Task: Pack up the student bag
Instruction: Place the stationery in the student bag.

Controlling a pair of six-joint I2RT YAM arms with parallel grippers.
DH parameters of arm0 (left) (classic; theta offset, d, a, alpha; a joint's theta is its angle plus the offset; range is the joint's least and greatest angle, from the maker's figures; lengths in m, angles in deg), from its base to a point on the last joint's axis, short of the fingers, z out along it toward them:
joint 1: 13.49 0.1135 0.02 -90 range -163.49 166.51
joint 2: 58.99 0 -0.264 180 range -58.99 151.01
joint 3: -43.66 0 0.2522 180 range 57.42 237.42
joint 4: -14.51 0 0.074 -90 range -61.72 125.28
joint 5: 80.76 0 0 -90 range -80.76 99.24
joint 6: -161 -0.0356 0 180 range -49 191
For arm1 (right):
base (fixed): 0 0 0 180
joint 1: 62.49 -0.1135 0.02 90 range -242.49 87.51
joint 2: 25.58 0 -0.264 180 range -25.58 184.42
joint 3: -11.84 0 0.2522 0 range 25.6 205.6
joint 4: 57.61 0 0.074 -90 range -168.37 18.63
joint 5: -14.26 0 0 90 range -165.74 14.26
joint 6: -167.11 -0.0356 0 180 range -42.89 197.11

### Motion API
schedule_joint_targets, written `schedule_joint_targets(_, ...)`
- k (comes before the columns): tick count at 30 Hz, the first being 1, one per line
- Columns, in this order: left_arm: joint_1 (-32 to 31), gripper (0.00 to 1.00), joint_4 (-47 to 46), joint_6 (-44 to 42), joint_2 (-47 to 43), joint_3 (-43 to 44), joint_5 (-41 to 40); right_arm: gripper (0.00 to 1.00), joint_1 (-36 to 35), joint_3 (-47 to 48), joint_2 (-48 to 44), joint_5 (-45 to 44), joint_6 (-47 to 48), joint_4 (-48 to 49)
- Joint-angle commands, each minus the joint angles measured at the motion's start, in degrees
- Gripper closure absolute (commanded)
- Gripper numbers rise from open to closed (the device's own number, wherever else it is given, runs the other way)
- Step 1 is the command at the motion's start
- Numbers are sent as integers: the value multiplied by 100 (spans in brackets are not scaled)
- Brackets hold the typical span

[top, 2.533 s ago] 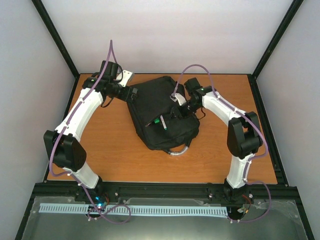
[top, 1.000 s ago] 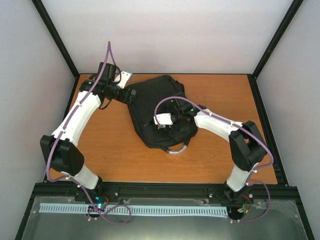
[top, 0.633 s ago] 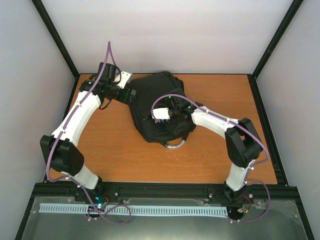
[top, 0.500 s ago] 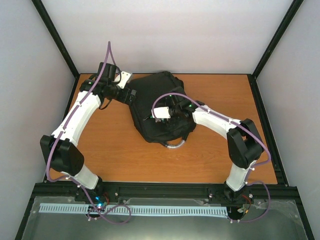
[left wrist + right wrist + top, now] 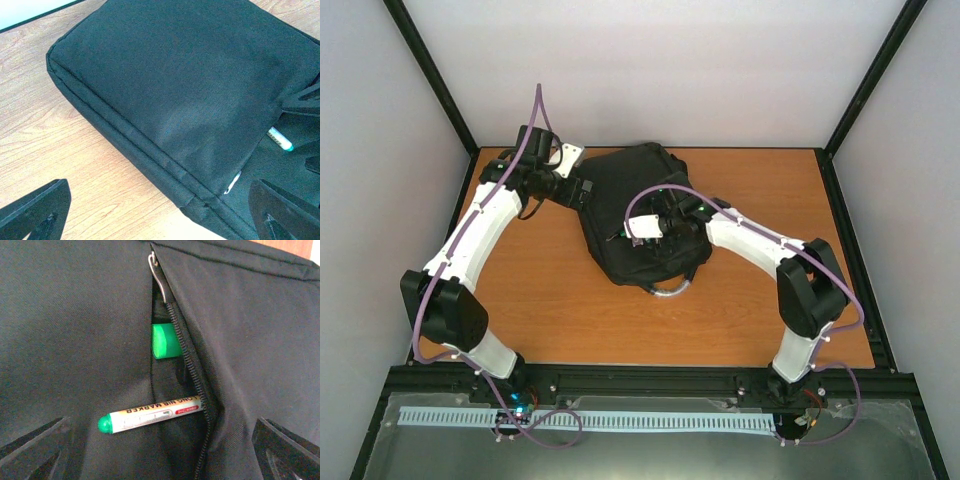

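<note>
Narrow pocket slit (image 5: 172,385) in the student bag (image 5: 75,315), partly blocked by a marker (image 5: 152,416) and a green cap (image 5: 165,341)

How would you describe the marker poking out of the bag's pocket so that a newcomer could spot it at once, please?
Find the black student bag on the wooden table, then its unzipped pocket. The marker lies crosswise in the opening, one end tucked under the zipper. It alone has a white lettered barrel with a green tip; its neighbour is a plain green block.
</note>
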Motion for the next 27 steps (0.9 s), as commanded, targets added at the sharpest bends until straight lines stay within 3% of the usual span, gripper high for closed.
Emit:
schedule_joint_targets(1, 11, 0, 7, -133, -152, 42, -20, 0, -16, 171, 238, -216, 83, 290)
schedule_joint_targets(27, 11, 0, 22, -144, -284, -107, -35, 0, 171, 1323, 1346, -1391, -461, 838)
